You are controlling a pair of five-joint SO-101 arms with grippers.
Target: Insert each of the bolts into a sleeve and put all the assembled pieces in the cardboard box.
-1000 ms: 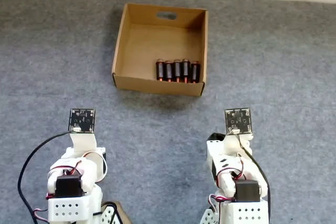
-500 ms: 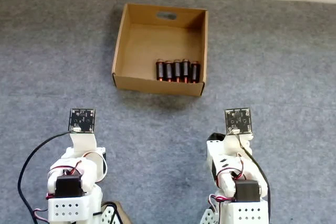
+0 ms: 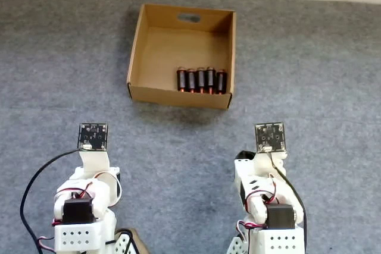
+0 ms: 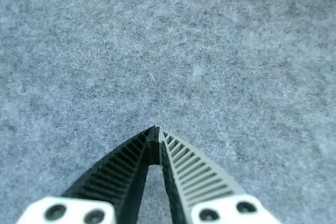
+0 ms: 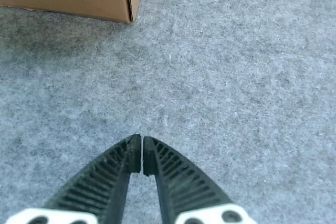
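Brown cardboard box (image 3: pixel 172 49) sits at the far middle of the grey felt worktop (image 3: pixel 309 57). Five assembled pieces (image 3: pixel 202 80) lie side by side in a row inside it, close to its near wall and toward the right corner. Our left hand (image 4: pixel 155 132) is clenched on nothing, tips touching, above bare felt. Our right hand (image 5: pixel 142 142) is clenched and empty too, with a corner of the box ahead of it. We judge the packing is finished, so the best care now is to hold both arms back, well apart from the box, and not nudge it.
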